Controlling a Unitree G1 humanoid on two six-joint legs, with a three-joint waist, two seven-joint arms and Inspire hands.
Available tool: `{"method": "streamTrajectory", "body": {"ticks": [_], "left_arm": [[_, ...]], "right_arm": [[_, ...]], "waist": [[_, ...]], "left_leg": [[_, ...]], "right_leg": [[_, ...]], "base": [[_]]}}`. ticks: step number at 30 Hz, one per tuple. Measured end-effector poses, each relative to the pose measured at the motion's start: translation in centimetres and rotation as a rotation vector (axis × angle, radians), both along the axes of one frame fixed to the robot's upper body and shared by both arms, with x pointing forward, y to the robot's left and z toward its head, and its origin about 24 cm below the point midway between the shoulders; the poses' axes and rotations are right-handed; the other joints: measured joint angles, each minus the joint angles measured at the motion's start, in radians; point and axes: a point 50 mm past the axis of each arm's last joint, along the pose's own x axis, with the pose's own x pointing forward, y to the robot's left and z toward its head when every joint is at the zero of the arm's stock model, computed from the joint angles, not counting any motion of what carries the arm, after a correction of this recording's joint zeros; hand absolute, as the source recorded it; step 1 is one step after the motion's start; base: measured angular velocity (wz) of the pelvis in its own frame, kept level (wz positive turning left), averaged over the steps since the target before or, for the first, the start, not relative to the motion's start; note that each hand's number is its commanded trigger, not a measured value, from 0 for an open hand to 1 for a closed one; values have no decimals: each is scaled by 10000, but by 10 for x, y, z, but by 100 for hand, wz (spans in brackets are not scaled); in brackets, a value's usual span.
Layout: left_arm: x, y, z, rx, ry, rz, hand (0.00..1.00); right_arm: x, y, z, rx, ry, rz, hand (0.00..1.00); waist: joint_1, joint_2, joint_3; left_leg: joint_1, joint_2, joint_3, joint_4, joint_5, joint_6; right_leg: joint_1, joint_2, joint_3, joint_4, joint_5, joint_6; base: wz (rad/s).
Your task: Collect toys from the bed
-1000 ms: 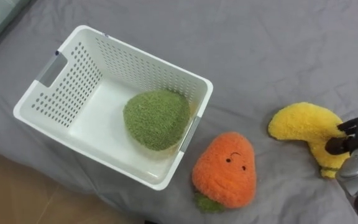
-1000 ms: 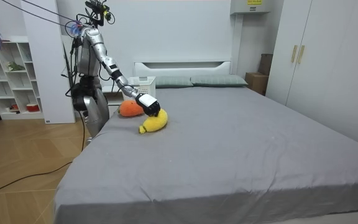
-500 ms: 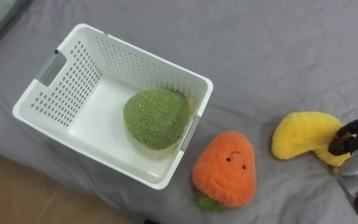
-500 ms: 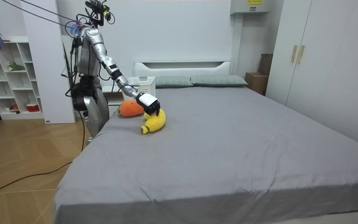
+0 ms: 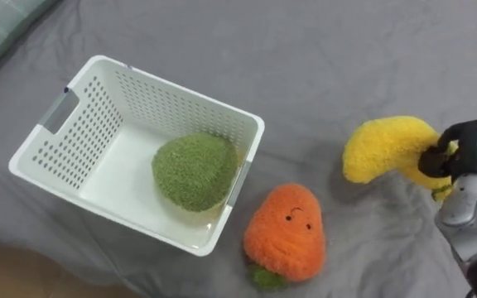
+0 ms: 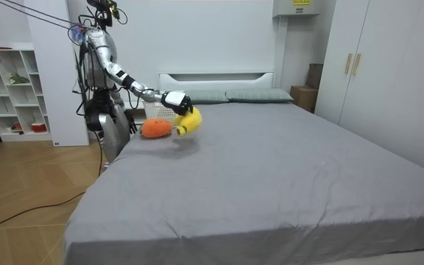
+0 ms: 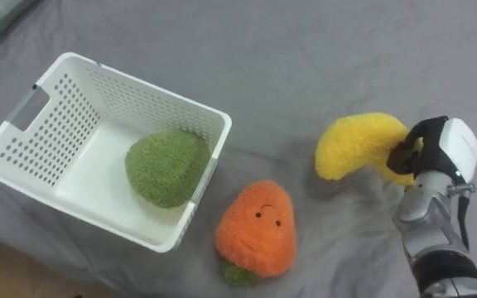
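- On bed, grey sheet, robot's side: white perforated basket, open side up, handle slots at both ends. Placed within arm's reach as the collecting bin.
- Inside basket: green toy, round and fuzzy, on the basket floor against the wall nearest the carrot. Counted as collected.
- Outside basket, just beside that wall, flat on the sheet: carrot, orange plush with a face, green tuft toward the robot. Touching the wall or just short of it, cannot tell which. Not yet collected.
- Right of carrot and apart from it: banana, yellow curved plush, one end in right hand, free end toward the basket. Held clear of the sheet, per room view.
- Right hand: dark fingers clenched round the banana's end. Grip at the tip rather than mid-body, probably to leave the bulk free for dropping over the rim.
- Step judged in hand: carrying banana across to basket. Path over carrot, so height needed to clear both it and the rim.
- Progress, as judged: one toy in, one held, one left.
- Risk: slip or swing of soft plush held by one end. With green toy filling the near half, drop better aimed at the bare far half.
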Motion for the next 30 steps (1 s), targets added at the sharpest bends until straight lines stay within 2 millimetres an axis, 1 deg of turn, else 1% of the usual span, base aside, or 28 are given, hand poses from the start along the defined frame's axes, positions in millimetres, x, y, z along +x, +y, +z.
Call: {"method": "streamTrajectory", "body": {"ticks": [1, 3, 4, 6, 8, 12, 14, 16, 20, 25, 28, 30], "left_arm": [[-2, 0, 0, -13, 21, 46, 0], [-8, 1, -1, -65, 56, 325, 0], [-9, 1, -1, -69, 55, 373, 0], [-14, 2, -2, -84, 142, 562, 0], [-16, 2, -2, -92, 165, 660, 0], [-21, 2, -3, -147, 143, 877, 0], [-22, 1, -3, -181, 142, 958, 0], [-24, 0, -3, -242, 140, 1124, 0], [-25, -3, -4, -371, 97, 1419, 0], [-27, -4, -5, -425, 124, 1496, 0], [-28, -6, -6, -456, 147, 1498, 0], [-27, -7, -6, -477, 124, 1499, 0]], "right_arm": [[0, 2, 2, 9, -132, 116, 100], [-3, 11, 6, 87, -566, 544, 100], [-3, 14, 7, 112, -680, 645, 100], [0, 25, 15, 147, -1136, 1073, 100], [0, 32, 20, 8, -1375, 1443, 100], [-2, 46, 31, -183, -1733, 2360, 100], [-2, 48, 34, -126, -1770, 2560, 100], [-2, 52, 39, -77, -1938, 2816, 100], [0, 61, 58, -112, -2572, 3331, 100], [1, 68, 68, -483, -2767, 3719, 100], [2, 77, 77, -735, -2982, 4009, 100], [2, 82, 85, -787, -3235, 4321, 100]], "waist": [[-20, 2, -31], [-135, -24, -64], [-182, -24, -63], [-291, -46, -89], [-292, -50, -95], [-367, -50, -95], [-386, -46, -92], [-379, -33, -91], [-364, -18, -82], [-289, -18, -76], [-259, -22, -75], [-233, -31, -60]], "left_leg": [[69, 0, 8, -10, 0, 0], [437, -9, 7, -59, -6, 3], [520, -10, -3, -77, -8, 4], [797, -10, 53, -161, -9, 5], [942, 0, 142, -183, -16, 10], [1125, 2, 181, -222, -26, 23], [1211, -2, 185, -247, -27, 24], [1329, -1, 202, -341, -27, 24], [1501, -1, 239, -381, -38, 33], [1577, -2, 235, -382, -90, 41], [1601, -3, 239, -384, -90, 41], [1705, -7, 232, -400, -105, 46]], "right_leg": [[59, -1, 3, -4, -4, 5], [414, -12, 8, -9, -71, 36], [511, -13, 11, -16, -82, 43], [721, -3, 105, -26, -124, 63], [862, 35, 244, -89, -130, 73], [1029, 52, 289, -155, -110, 96], [1099, 48, 288, -154, -107, 97], [1168, 48, 288, -158, -112, 103], [1297, 49, 301, -157, -114, 103], [1370, 47, 304, -153, -122, 115], [1408, 48, 283, -153, -124, 117], [1527, 46, 287, -168, -150, 142]], "base": [[-8], [3], [4], [-4], [-12], [-4], [0], [-3], [-2], [0], [0], [2]]}}
